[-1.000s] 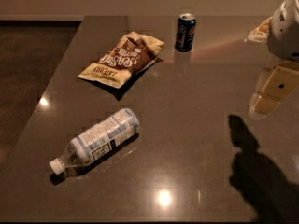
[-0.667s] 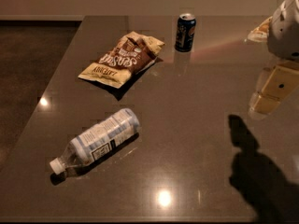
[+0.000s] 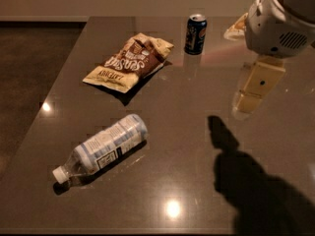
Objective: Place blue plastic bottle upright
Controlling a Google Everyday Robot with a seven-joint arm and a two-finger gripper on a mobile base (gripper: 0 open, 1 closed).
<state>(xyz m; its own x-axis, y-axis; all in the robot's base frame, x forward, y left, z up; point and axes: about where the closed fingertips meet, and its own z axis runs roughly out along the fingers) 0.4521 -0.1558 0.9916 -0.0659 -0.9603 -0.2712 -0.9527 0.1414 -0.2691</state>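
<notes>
At the upper right of the view, the white arm housing [image 3: 281, 19] projects in from the corner, above the worktop [image 3: 187, 127]. The cream-coloured hand [image 3: 252, 90] hangs below the housing and points down and slightly to the left. It is clear of every object and holds nothing. Whether the hand is spread or pressed together cannot be told from this view. The arm's dark shadow [image 3: 246, 186] falls on the worktop below the hand and runs to the lower right corner.

The blue plastic bottle [image 3: 106, 146] lies on its side in the lower left part of the worktop, well apart from the hand. Its white cap [image 3: 59, 175] points toward the lower left edge, and its base points up and to the right. The pale blue-and-white label faces up.

A brown and yellow chip bag [image 3: 130, 63] lies flat beyond the bottle. A dark blue drink can [image 3: 195, 34] stands upright near the far edge, to the right of the bag.
</notes>
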